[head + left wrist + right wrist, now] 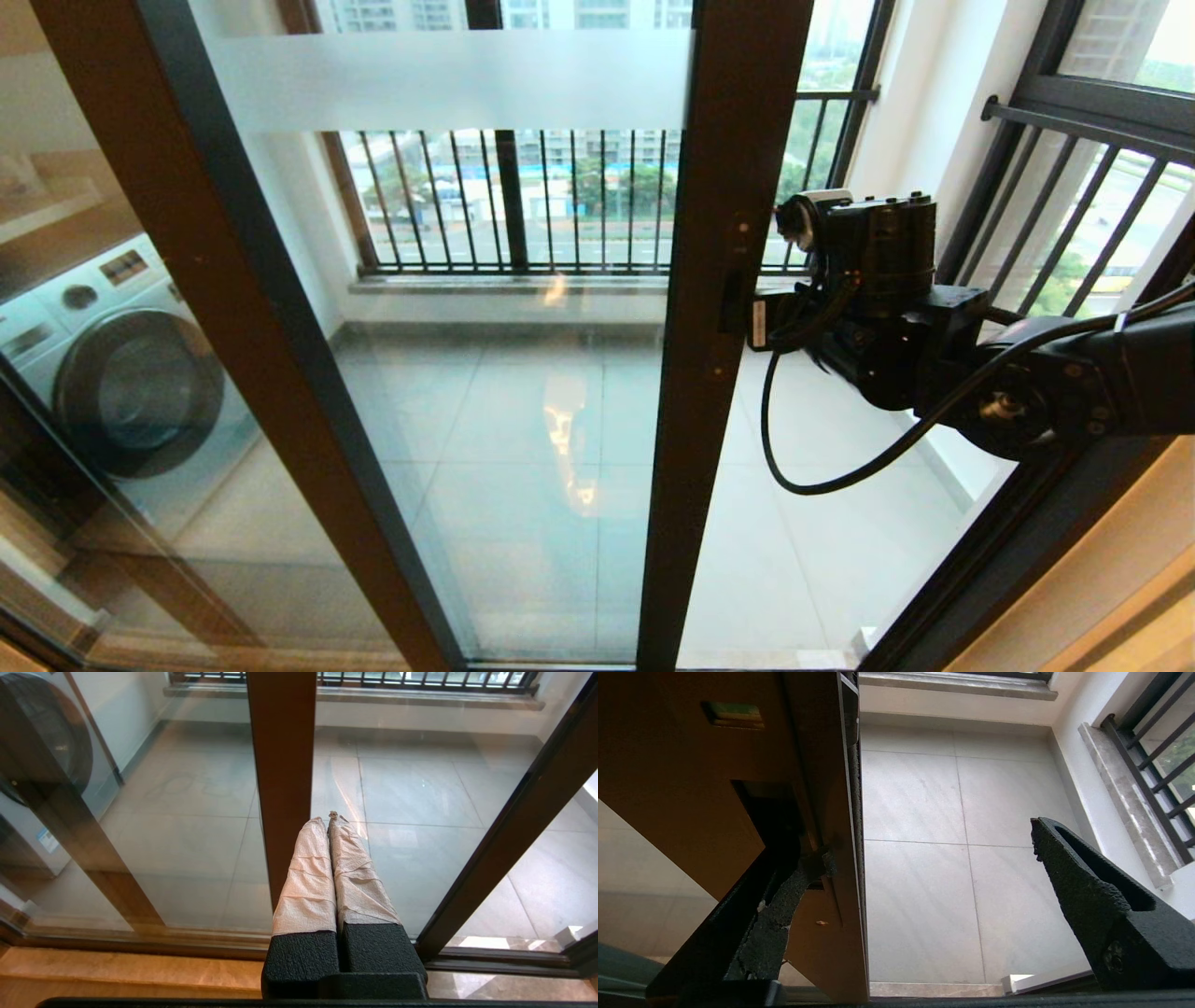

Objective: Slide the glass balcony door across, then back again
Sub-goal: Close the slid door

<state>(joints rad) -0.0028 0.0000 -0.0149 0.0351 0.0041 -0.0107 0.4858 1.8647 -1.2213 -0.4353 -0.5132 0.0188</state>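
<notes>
Right end effector (924, 858) is spread wide with one finger hooked at the glass balcony door (719, 280) edge, so it could slip off.

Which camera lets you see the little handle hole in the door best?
The right wrist view: the handle slot is close up there, with one finger of the right end effector hooked in it. The head view shows only a small dark patch on the glass balcony door. The left wrist view doesn't show it.
</notes>
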